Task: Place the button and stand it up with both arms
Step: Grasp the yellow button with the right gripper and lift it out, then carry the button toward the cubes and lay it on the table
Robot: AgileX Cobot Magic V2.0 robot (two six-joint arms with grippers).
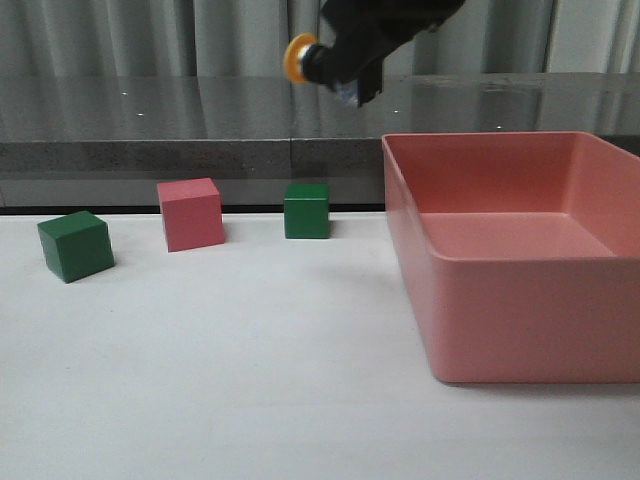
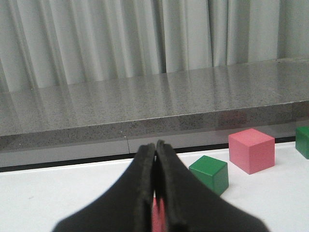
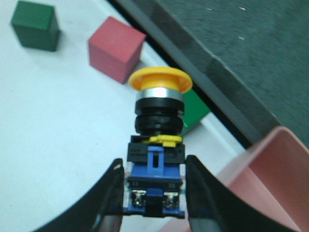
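High above the table, the right gripper (image 3: 154, 200) is clamping the button (image 3: 157, 145) by its blue base, long axis lying sideways, yellow cap pointing toward the left side; the left gripper (image 2: 155, 193), fingers pressed together on nothing, is hanging near the left cubes; the pink bin (image 1: 520, 320) is sitting empty.

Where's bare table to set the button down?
Widest bare patch: the near table, in front of the three cubes and left of the bin. The bin floor is bare too. Crowded: the far row, left green cube, pink cube, right green cube. Right hand holds the button aloft.
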